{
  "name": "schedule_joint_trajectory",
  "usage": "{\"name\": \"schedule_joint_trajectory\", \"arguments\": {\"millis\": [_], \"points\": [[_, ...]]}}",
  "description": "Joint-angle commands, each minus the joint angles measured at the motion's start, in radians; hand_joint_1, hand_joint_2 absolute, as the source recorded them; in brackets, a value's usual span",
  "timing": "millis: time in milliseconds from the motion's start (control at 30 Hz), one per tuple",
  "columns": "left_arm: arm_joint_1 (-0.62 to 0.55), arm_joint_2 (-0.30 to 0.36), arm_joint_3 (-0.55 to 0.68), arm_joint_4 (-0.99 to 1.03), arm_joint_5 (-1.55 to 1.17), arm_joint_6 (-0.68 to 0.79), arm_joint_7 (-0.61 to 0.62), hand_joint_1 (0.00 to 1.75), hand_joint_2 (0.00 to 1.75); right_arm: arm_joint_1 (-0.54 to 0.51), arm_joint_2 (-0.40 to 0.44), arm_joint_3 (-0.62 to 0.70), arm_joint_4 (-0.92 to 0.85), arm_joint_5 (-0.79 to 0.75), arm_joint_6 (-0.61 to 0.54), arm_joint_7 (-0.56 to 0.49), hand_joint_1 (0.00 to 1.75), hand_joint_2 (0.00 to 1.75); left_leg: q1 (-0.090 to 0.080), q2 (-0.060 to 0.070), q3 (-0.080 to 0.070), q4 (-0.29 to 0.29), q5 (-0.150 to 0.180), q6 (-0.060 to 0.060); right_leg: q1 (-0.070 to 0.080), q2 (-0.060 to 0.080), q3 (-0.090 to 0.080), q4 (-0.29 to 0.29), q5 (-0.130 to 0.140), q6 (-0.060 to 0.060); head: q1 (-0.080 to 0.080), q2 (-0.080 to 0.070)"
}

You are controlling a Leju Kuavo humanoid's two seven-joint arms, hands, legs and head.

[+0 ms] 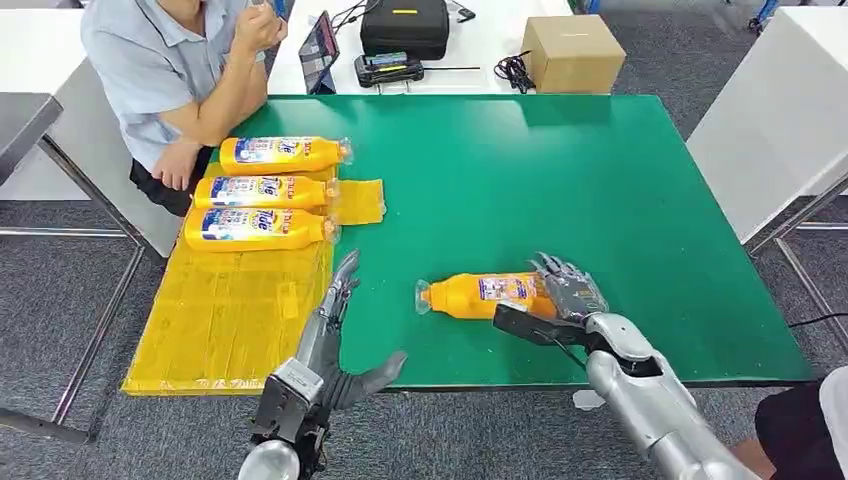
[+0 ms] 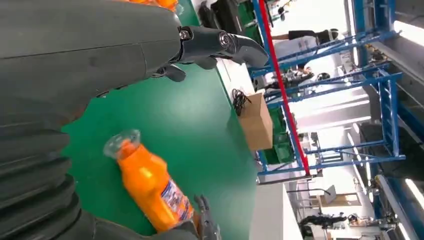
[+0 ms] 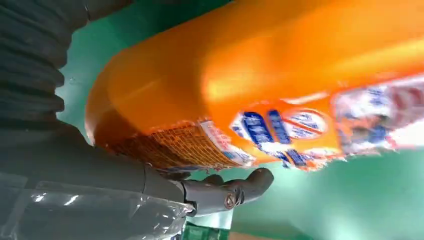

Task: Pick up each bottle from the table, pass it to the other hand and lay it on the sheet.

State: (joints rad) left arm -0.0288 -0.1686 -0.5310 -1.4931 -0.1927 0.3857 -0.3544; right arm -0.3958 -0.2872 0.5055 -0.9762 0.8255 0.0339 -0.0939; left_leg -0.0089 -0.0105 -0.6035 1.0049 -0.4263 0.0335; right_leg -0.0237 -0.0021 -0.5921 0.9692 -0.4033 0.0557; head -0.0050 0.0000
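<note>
An orange bottle (image 1: 485, 295) lies on its side at the green table (image 1: 560, 180), near the front edge; its clear cap end points toward the yellow sheet (image 1: 230, 320), and its body carries a white, blue and red label; the plastic is bright and glossy, and close up in the right wrist view the label print is blurred. The right hand (image 1: 560, 295) is over the bottle's base end, fingers (image 1: 556, 268) reaching out past the far side and the thumb on the near side, but it does not yet have hold of the bottle, which rests on the table or just above it, I cannot tell which. The left hand (image 1: 335, 330) hangs at the table's front edge beside the sheet, fingers stretched out straight and thumb splayed aside, holding nothing; it is apart from the bottle's cap. Three more bottles of the same kind (image 1: 265, 190) lie side by side across the far end of the sheet, caps pointing toward the table's middle. A person in a light blue shirt (image 1: 175, 70) sits at the far left corner, one hand near those bottles.
</note>
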Motion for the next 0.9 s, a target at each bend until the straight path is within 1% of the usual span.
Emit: {"name": "schedule_joint_trajectory", "arguments": {"millis": [33, 67, 133, 200, 467, 533, 600, 733, 767, 800, 833, 867, 900], "points": [[-0.044, 0.025, -0.028, 0.071, 0.005, -0.003, 0.006, 0.0, 1.75, -0.049, -0.022, 0.066, 0.099, 0.001, 0.02, 0.007, 1.48, 1.75, 0.001, 0.001, 0.003, -0.001, -0.001, -0.002, 0.001, 0.0, 0.003, -0.001, -0.001, -0.002, 0.0, 0.0], [-0.045, 0.025, -0.028, 0.072, 0.005, -0.003, 0.006, 0.0, 1.75, -0.052, -0.023, 0.069, 0.1, 0.001, 0.023, 0.008, 1.48, 1.75, 0.002, 0.002, 0.005, 0.0, -0.002, -0.003, 0.002, 0.001, 0.005, -0.001, -0.001, -0.003, 0.0, 0.0], [-0.048, 0.026, -0.031, 0.077, 0.007, -0.005, 0.006, 0.0, 1.75, -0.055, -0.024, 0.068, 0.105, -0.02, 0.037, -0.002, 1.36, 1.75, 0.001, 0.0, 0.002, -0.001, -0.001, -0.002, 0.001, 0.0, 0.003, -0.001, 0.0, -0.002, 0.0, 0.0], [-0.048, 0.026, -0.031, 0.077, 0.007, -0.005, 0.006, 0.0, 1.75, -0.055, -0.024, 0.068, 0.105, -0.02, 0.037, -0.002, 1.34, 1.75, 0.002, 0.001, 0.004, 0.0, -0.001, -0.002, 0.002, 0.0, 0.004, -0.001, -0.001, -0.002, 0.0, 0.0], [-0.048, 0.026, -0.031, 0.077, 0.007, -0.005, 0.006, 0.0, 1.75, -0.051, -0.025, 0.069, 0.107, -0.019, 0.037, -0.001, 1.34, 1.75, 0.001, 0.001, 0.003, -0.001, -0.001, -0.001, 0.001, 0.0, 0.003, -0.001, 0.0, -0.002, 0.0, 0.0], [-0.048, 0.026, -0.031, 0.077, 0.007, -0.005, 0.006, 0.0, 1.75, -0.051, -0.025, 0.069, 0.107, -0.019, 0.037, -0.001, 1.34, 1.75, 0.002, 0.0, 0.005, -0.001, -0.001, -0.002, 0.002, 0.0, 0.005, -0.001, -0.001, -0.003, 0.0, 0.0], [-0.048, 0.026, -0.031, 0.077, 0.007, -0.005, 0.006, 0.0, 1.75, -0.051, -0.025, 0.069, 0.107, -0.019, 0.037, -0.001, 1.34, 1.75, 0.001, 0.0, 0.002, -0.001, 0.0, -0.001, 0.001, 0.0, 0.003, -0.001, 0.0, -0.001, 0.0, 0.0], [-0.048, 0.026, -0.031, 0.077, 0.007, -0.005, 0.006, 0.0, 1.75, -0.051, -0.025, 0.069, 0.107, -0.019, 0.037, -0.001, 1.34, 1.75, 0.002, 0.001, 0.004, 0.0, -0.001, -0.002, 0.002, 0.0, 0.005, -0.001, -0.001, -0.003, 0.0, 0.0], [-0.048, 0.026, -0.031, 0.077, 0.007, -0.005, 0.006, 0.0, 1.75, -0.051, -0.025, 0.069, 0.107, -0.019, 0.037, -0.001, 1.34, 1.75, 0.001, 0.0, 0.003, -0.001, 0.0, -0.002, 0.001, 0.0, 0.003, -0.001, 0.0, -0.002, 0.0, 0.0], [-0.049, 0.025, -0.031, 0.08, 0.008, -0.006, 0.006, 0.0, 1.75, -0.052, -0.023, 0.068, 0.112, -0.027, 0.039, -0.004, 1.26, 1.75, 0.001, 0.0, 0.003, -0.001, -0.001, -0.002, 0.001, 0.0, 0.003, -0.001, 0.0, -0.002, 0.0, 0.0], [-0.052, 0.025, -0.033, 0.085, 0.012, -0.007, 0.005, 0.0, 1.75, -0.054, -0.026, 0.072, 0.12, -0.035, 0.041, -0.007, 1.24, 1.75, 0.002, 0.0, 0.005, 0.0, -0.001, -0.002, 0.002, 0.0, 0.005, -0.001, -0.001, -0.003, 0.0, 0.0], [-0.053, 0.024, -0.033, 0.086, 0.014, -0.007, 0.004, 0.0, 1.75, -0.054, -0.027, 0.071, 0.124, -0.045, 0.043, -0.013, 1.12, 1.75, 0.001, 0.0, 0.003, -0.001, 0.0, -0.002, 0.001, 0.0, 0.003, -0.001, 0.0, -0.002, 0.0, 0.0], [-0.056, 0.024, -0.034, 0.088, 0.016, -0.008, 0.002, 0.0, 1.75, -0.054, -0.03, 0.068, 0.128, -0.052, 0.044, -0.017, 0.98, 1.75, 0.002, 0.0, 0.005, -0.001, -0.002, -0.002, 0.002, -0.001, 0.006, -0.002, -0.001, -0.003, 0.0, 0.0]]}}
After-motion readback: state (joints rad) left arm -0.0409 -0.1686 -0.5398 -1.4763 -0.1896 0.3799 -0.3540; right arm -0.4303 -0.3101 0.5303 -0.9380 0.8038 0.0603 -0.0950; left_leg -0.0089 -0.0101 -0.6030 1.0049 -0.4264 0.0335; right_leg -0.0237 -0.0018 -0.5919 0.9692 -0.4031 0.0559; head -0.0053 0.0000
